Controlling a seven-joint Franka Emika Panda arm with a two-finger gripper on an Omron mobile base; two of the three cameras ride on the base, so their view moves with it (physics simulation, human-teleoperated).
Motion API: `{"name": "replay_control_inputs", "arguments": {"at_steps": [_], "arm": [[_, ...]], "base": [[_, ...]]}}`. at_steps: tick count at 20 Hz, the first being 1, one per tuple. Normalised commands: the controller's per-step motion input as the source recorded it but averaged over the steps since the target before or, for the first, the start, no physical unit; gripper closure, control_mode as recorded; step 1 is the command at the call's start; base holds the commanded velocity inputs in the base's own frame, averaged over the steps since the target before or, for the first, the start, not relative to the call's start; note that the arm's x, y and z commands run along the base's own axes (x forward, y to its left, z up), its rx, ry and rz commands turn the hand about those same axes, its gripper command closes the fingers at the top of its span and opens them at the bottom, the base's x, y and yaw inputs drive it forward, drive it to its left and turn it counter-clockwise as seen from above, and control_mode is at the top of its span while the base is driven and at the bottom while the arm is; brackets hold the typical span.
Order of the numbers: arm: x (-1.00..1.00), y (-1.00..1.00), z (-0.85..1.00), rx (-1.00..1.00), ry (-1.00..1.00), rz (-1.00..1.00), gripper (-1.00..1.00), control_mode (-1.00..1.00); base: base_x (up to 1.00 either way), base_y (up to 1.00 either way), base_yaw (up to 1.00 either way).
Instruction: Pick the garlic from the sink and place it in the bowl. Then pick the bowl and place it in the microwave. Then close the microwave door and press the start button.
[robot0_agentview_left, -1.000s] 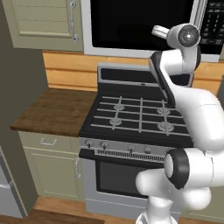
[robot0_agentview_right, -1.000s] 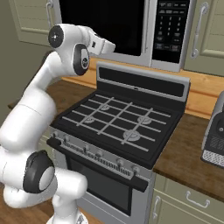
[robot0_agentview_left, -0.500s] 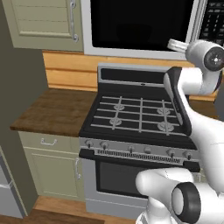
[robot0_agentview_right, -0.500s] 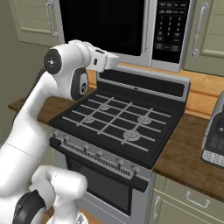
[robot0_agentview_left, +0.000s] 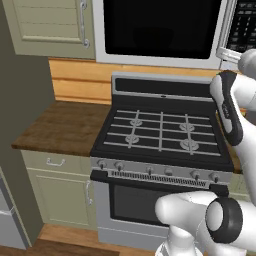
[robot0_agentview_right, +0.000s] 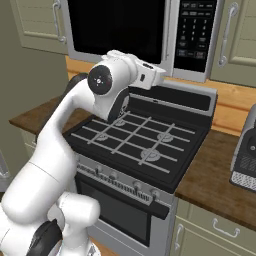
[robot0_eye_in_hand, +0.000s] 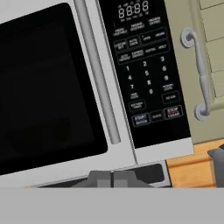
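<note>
Facing the closed microwave (robot0_agentview_right: 145, 30), the end effector (robot0_eye_in_hand: 112, 178) rides just below and in front of the appliance, its dark tips close together at the bottom of the hand view; whether it is fully clenched I cannot tell, though nothing shows between the tips. Nearest the base sits the stove (robot0_agentview_left: 162, 135) with its bare grates, flanked by a wooden tabletop (robot0_agentview_left: 65, 127) on the left, and the arm reaches up over the burners, presumably so the hand looks squarely at the controls. Beyond the tips, the microwave door (robot0_eye_in_hand: 48, 87) lies flush with its frame, its long silver bar handle (robot0_eye_in_hand: 98, 72) running beside the black window, so the door-closing step looks done and the bowl is likely inside, hidden behind the dark glass. Farther right is the black keypad panel (robot0_eye_in_hand: 146, 65), with the start button (robot0_eye_in_hand: 140, 119) in its lowest row; pressing it appears to be what remains.
</note>
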Motion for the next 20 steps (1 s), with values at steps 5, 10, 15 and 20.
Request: {"name": "replay_control_inputs", "arguments": {"at_steps": [5,10,15,20], "arm": [[0.03,-0.31,0.00,0.03,0.01,0.01,1.00,-1.00],[0.10,-0.09,0.00,0.00,0.01,0.00,1.00,-1.00],[0.03,0.00,0.00,-0.20,0.03,-0.06,1.00,-1.00],[0.10,0.00,0.00,-0.06,0.00,-0.05,1.00,-1.00]], "base": [[0.00,0.00,0.00],[0.00,0.00,0.00],[0.00,0.00,0.00],[0.00,0.00,0.00]]}}
